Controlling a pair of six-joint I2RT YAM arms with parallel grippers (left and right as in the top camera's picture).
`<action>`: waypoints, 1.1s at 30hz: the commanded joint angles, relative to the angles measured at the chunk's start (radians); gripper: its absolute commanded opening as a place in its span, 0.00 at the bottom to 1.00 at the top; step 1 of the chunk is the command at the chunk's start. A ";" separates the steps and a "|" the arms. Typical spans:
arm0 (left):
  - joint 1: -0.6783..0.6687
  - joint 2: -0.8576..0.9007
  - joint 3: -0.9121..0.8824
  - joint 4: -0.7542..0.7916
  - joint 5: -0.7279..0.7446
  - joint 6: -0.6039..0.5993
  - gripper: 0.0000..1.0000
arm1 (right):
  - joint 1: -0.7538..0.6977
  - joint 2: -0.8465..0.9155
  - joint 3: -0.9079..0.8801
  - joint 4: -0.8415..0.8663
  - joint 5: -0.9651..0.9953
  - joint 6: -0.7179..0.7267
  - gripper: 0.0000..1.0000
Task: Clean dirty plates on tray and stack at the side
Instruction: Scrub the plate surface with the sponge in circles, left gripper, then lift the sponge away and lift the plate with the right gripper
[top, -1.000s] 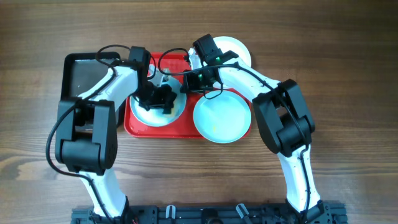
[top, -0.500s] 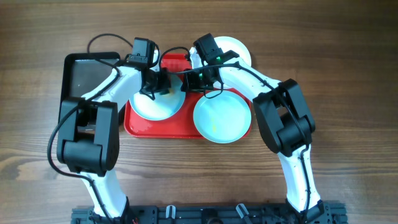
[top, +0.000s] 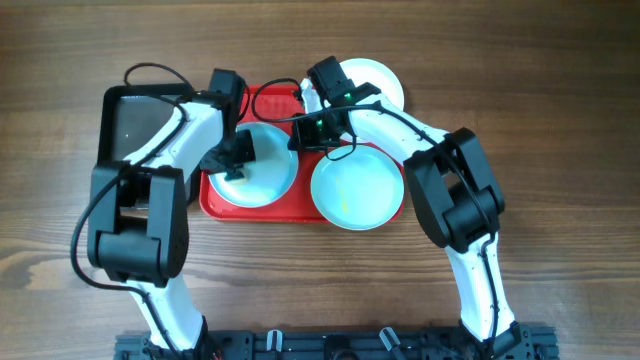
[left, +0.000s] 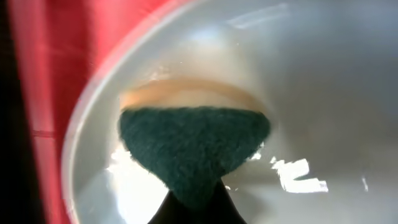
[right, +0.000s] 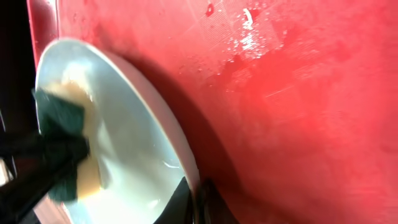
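Observation:
A pale aqua plate (top: 265, 170) lies on the red tray (top: 290, 210). My left gripper (top: 235, 160) is shut on a green-and-yellow sponge (left: 193, 149) and presses it on this plate's inside (left: 311, 93). My right gripper (top: 297, 135) is shut on the plate's rim (right: 186, 168) at its far right edge. The sponge also shows in the right wrist view (right: 65, 149). A second aqua plate (top: 357, 187) overlaps the tray's right edge. A cream-white plate (top: 378, 80) lies behind the right arm, partly on the tray.
A black rectangular tray (top: 135, 120) stands to the left of the red tray. Wet spots show on the red tray's floor (right: 298, 93). Both arms cross above the red tray. Wooden table (top: 560, 120) lies all around.
My left gripper has moved the sponge from the plate's far right part to its left part. The right gripper has kept its hold on the rim.

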 joint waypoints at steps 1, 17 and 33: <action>-0.018 0.058 -0.055 -0.021 0.439 0.243 0.04 | -0.007 0.040 -0.008 -0.003 0.013 0.013 0.04; -0.021 0.058 -0.055 0.359 0.264 -0.021 0.04 | -0.007 0.040 -0.009 -0.005 0.013 0.013 0.04; 0.053 0.006 0.228 0.199 -0.023 -0.191 0.04 | -0.005 0.040 -0.009 -0.068 0.030 0.055 0.04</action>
